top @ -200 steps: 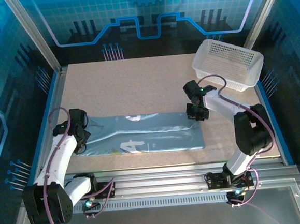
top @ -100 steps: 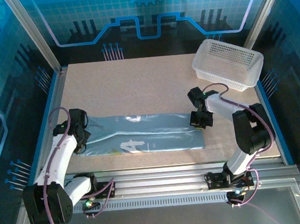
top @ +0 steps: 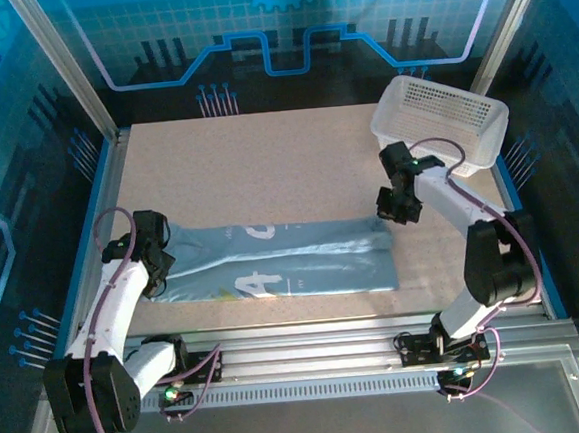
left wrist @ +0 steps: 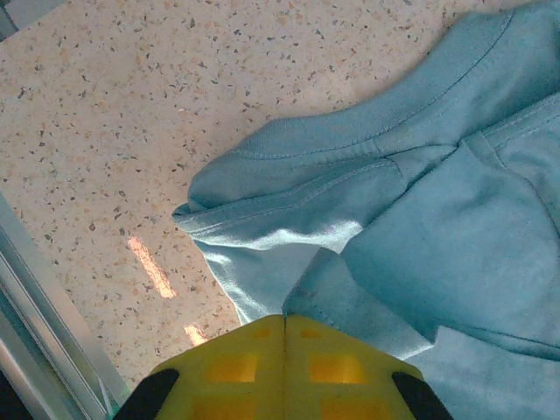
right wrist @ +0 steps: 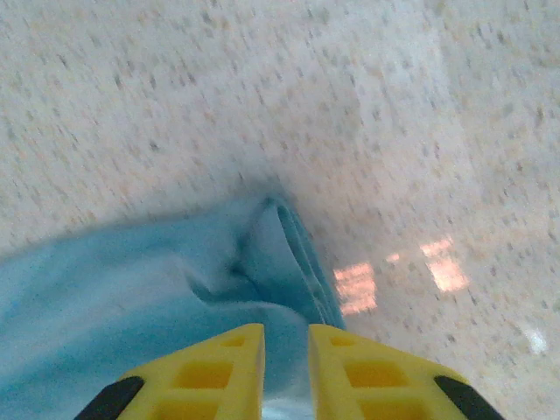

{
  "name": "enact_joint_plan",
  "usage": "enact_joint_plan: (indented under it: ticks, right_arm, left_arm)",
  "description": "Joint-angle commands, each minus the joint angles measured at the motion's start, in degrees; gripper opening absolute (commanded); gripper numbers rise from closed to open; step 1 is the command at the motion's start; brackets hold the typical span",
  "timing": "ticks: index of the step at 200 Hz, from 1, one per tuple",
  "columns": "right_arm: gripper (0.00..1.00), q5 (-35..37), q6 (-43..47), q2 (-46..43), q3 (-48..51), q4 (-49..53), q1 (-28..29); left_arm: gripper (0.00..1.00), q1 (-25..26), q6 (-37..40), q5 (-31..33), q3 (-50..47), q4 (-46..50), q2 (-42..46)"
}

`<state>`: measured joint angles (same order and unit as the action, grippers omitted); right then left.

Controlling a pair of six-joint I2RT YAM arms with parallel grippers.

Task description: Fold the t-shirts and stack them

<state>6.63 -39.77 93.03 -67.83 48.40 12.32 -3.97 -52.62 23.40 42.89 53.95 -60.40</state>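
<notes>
Within the last second the right gripper (top: 393, 211), jaws slightly parted with nothing seen pinched, came off the right end of the t-shirt (top: 293, 261) toward the lattice basket (top: 442, 114), leaving the hem rucked just ahead of its fingertips; left gripper (top: 162, 259), pressed together, hovered above the opposite end, so a regrasp looked necessary

Robotics lab test cell, seen from above: a left arm (top: 111, 311) and a right arm (top: 447, 202), trailing purple cabling, are bolted to an aluminium rail (top: 300, 351) at the near edge of a speckled surface (top: 266, 168). The bay is boxed in by aluminium extrusion posts (top: 62, 69) and blue panels (top: 275, 27) printed w/ circuit and gear graphics. A pale blue t-shirt (top: 303, 261) is laid out betw. the arms; a white lattice basket (top: 435, 155) is set at far right.
</notes>
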Motion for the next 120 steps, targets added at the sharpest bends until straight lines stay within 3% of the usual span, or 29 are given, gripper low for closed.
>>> enact_joint_plan:
  ticks: [1,62,120]
  right_arm:
    - [0.25,-1.2,0.5,3.9,-2.5,0.7,-0.1]
    - [0.32,-3.7,1.2,9.0,-3.7,-3.8,0.7]
    - [0.36,-2.9,1.6,14.9,-8.6,1.7,3.2]
  left_arm:
    - [0.00,-0.4,-1.1,1.8,-0.8,1.3,0.5]
    - [0.00,-0.4,-1.1,1.5,-1.3,1.0,0.5]
    - [0.00,-0.4,-1.2,1.5,-1.1,0.9,0.3]
